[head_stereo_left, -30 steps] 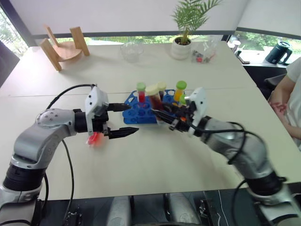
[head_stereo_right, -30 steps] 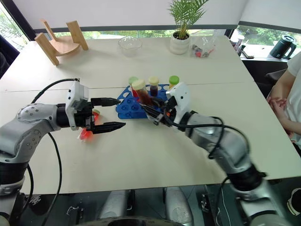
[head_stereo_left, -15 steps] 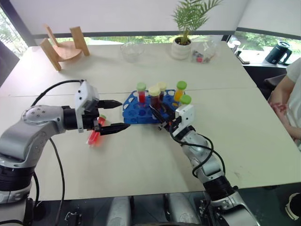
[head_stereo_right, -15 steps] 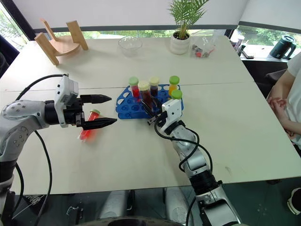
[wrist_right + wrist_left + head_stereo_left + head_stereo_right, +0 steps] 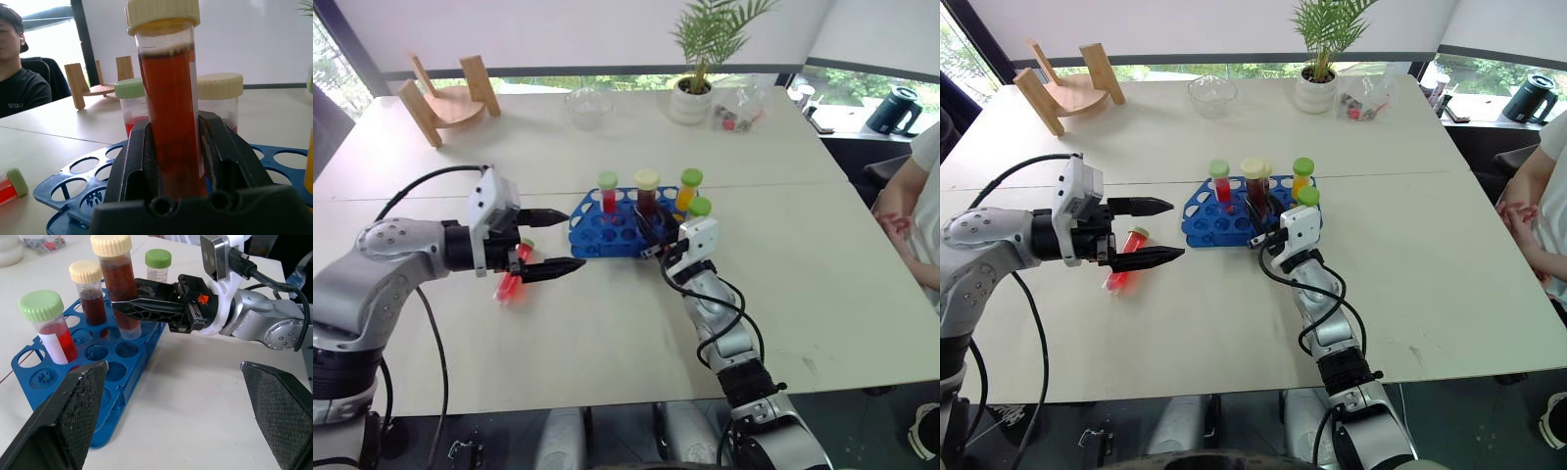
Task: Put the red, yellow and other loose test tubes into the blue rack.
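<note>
The right tool [image 5: 128, 307] pinches a cream-capped brown test tube [image 5: 116, 281] upright over the blue rack [image 5: 115, 369], while the left tool [image 5: 1149, 231] stands spread beside the rack.

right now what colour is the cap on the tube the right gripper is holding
Cream, pale yellow cap on the tube of dark red-brown liquid; right wrist view shows it best.

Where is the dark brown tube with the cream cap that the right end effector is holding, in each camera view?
Left eye view: brown tube upright over the blue rack, centre.
Right eye view: tube above the rack's middle.
Left wrist view: tube upper left, clamped.
Right wrist view: tube centre, between the fingers.
Shared landmark: the red tube with a green cap standing in the rack.
</note>
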You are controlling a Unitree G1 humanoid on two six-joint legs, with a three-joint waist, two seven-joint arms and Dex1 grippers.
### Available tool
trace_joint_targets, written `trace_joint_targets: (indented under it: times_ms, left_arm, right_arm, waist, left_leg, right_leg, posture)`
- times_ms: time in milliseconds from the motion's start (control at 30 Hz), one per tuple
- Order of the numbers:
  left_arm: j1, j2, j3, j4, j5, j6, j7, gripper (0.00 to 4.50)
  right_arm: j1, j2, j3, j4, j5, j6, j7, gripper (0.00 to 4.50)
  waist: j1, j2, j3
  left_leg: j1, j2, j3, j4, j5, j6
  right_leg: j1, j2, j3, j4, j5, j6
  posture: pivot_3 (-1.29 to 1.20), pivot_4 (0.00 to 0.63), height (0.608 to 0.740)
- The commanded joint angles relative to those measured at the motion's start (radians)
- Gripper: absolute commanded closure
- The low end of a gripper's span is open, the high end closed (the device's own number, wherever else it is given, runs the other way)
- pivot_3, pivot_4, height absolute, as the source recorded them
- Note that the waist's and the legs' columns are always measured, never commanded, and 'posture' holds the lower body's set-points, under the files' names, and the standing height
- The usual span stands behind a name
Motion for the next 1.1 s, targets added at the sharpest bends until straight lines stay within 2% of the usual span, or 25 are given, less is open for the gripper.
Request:
trace_joint_targets:
  times_ms: [33,400,967,1033,1067,1100]
  left_arm:
    - [-0.012,0.003,0.023,-0.024,-0.011,-0.006,0.007,0.00]
    - [-0.019,-0.008,0.010,-0.018,-0.005,-0.014,0.007,0.00]
    - [-0.010,-0.016,0.017,-0.035,-0.011,-0.008,0.022,0.00]
    - [-0.011,-0.018,0.017,-0.037,-0.013,-0.006,0.025,0.00]
    - [-0.012,-0.018,0.016,-0.037,-0.013,-0.006,0.025,0.00]
    - [-0.012,-0.018,0.016,-0.037,-0.013,-0.006,0.025,0.00]
  right_arm:
    - [0.032,0.012,-0.017,-0.045,-0.007,-0.012,-0.008,3.68]
    - [0.067,0.025,-0.005,-0.080,-0.023,0.008,0.000,3.68]
    - [0.018,0.056,-0.008,0.021,-0.031,-0.011,0.009,3.68]
    - [0.028,0.053,-0.007,0.022,-0.030,-0.005,0.020,2.60]
    - [0.032,0.051,-0.006,0.022,-0.030,-0.003,0.024,2.39]
    - [0.038,0.048,-0.005,0.021,-0.032,-0.003,0.029,1.90]
  waist:
    - [0.000,0.000,0.000]
    - [0.000,0.000,0.000]
    - [-0.003,0.000,0.000]
    - [-0.003,0.000,0.000]
    - [-0.003,0.000,0.000]
    - [-0.002,0.000,0.000]
  left_leg:
    - [0.000,0.000,0.000,0.000,0.000,0.000]
    - [0.001,0.000,0.000,0.000,0.000,0.000]
    - [0.001,0.000,0.000,0.000,0.000,-0.001]
    - [0.001,0.000,0.000,0.000,0.000,-0.001]
    - [0.001,0.000,0.000,0.000,0.000,-0.001]
    - [0.001,0.000,0.000,0.000,0.000,-0.001]
  right_leg:
    - [0.000,0.000,0.000,0.000,0.000,0.000]
    - [0.001,0.000,0.000,0.001,0.000,0.000]
    - [0.000,0.000,0.000,0.002,0.000,0.000]
    - [0.000,0.000,0.000,0.002,0.000,0.000]
    - [0.000,0.000,0.000,0.002,0.000,0.000]
    - [0.000,0.000,0.000,0.002,0.000,0.000]
  posture:
    - [0.00,0.150,0.740]
    - [0.00,0.150,0.740]
    - [0.00,0.150,0.740]
    - [0.00,0.150,0.740]
    - [0.00,0.150,0.740]
    - [0.00,0.150,0.740]
